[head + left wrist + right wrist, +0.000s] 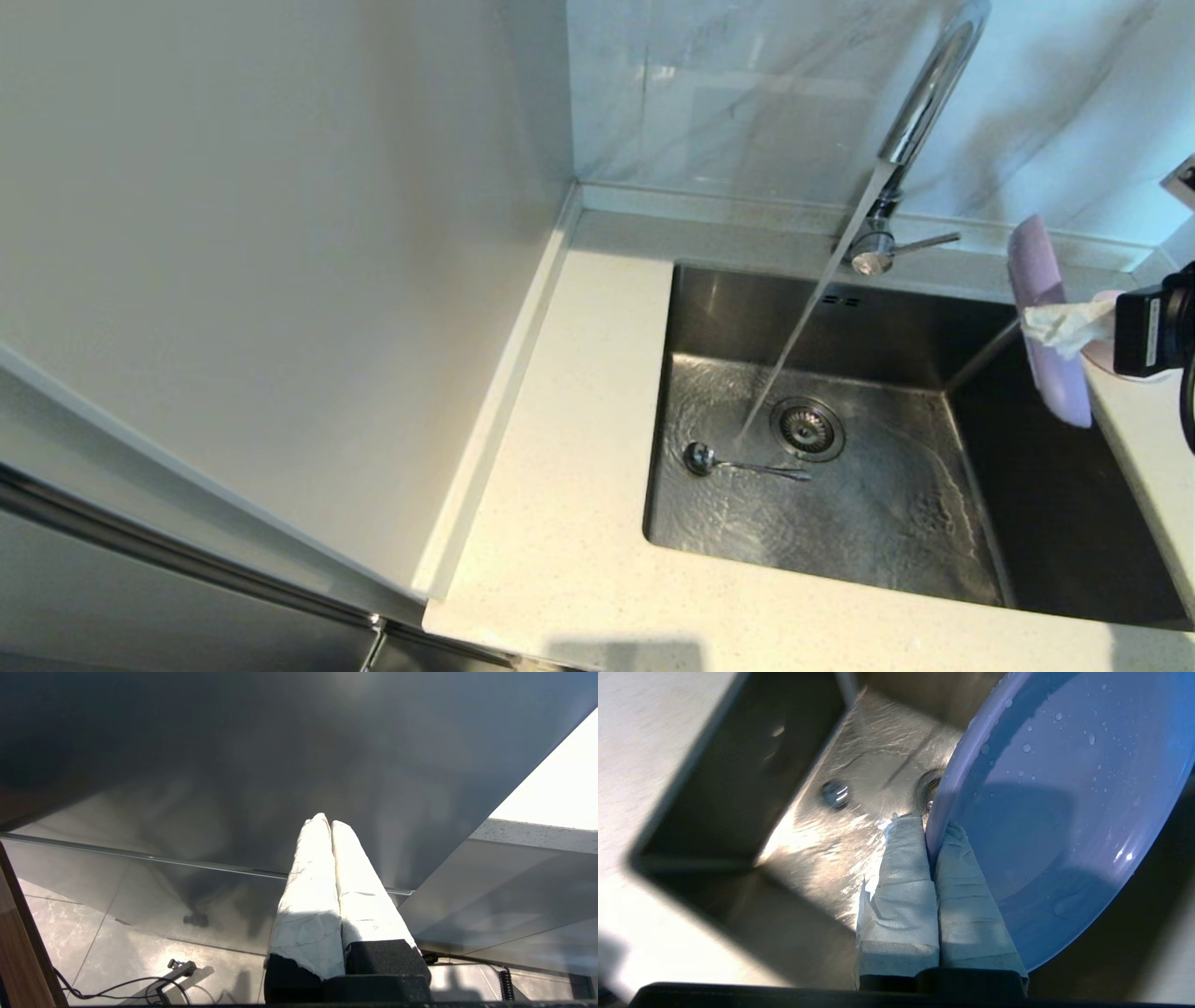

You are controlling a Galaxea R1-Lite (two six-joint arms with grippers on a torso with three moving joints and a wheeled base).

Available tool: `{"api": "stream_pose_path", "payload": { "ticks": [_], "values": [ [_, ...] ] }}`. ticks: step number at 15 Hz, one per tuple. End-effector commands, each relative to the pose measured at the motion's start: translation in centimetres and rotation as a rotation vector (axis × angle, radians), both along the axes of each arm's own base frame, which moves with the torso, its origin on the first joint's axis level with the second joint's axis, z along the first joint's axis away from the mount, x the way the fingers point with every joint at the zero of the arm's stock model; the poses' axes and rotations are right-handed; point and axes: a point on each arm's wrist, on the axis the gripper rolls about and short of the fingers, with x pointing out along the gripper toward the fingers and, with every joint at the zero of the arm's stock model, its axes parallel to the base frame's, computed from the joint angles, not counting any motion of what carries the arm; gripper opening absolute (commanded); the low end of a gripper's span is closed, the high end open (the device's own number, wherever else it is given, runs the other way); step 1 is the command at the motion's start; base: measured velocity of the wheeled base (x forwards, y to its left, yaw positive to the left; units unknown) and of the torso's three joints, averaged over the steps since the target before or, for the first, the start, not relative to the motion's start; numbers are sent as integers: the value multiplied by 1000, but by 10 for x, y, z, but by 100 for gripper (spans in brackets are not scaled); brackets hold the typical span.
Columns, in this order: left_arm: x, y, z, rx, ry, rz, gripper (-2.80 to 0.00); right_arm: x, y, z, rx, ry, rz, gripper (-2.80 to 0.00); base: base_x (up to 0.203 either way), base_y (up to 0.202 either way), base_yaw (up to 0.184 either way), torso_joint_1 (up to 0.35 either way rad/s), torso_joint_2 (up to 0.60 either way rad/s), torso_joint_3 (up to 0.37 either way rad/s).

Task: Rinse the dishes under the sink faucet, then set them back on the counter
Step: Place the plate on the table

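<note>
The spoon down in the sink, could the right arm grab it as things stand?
Probably not yet. The right tool is shut on the plate's rim, held over the sink's right edge. The spoon lies uncovered on the sink floor, but the plate must go first.

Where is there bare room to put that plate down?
The counter is bare left of the sink and along its front edge. The right side is crowded by the right gripper holding the plate; a spoon lies in the sink.

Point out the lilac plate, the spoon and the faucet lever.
lilac plate (1046, 317), head view, on its upper back face above the right gripper's fingers.
spoon (698, 457), head view, on its bowl, lying on the sink floor.
faucet lever (929, 242), head view, midway along the thin rod.
</note>
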Motion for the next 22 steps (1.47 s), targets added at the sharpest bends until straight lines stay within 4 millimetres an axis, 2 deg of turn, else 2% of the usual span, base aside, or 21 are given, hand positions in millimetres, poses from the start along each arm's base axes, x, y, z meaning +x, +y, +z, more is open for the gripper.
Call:
{"api": "stream_pose_path", "payload": {
  "ticks": [1, 6, 8, 17, 22],
  "values": [
    [0, 0, 0, 0, 0, 0, -280, -3, -16, 1, -200, -29, -73, -280, 0, 0, 0, 0, 0, 0],
    [0, 0, 0, 0, 0, -1, -280, -8, -66, -49, -417, 152, -150, -280, 0, 0, 0, 0, 0, 0],
    [0, 0, 0, 0, 0, 0, -280, -11, -74, -58, -420, 187, -167, -280, 0, 0, 0, 0, 0, 0],
    [0, 0, 0, 0, 0, 0, -280, -34, -85, -93, -456, 313, -159, -280, 0, 0, 0, 0, 0, 0],
    [0, 0, 0, 0, 0, 0, -280, -27, -91, -105, -447, 358, -152, -280, 0, 0, 0, 0, 0, 0]
  ]
}}
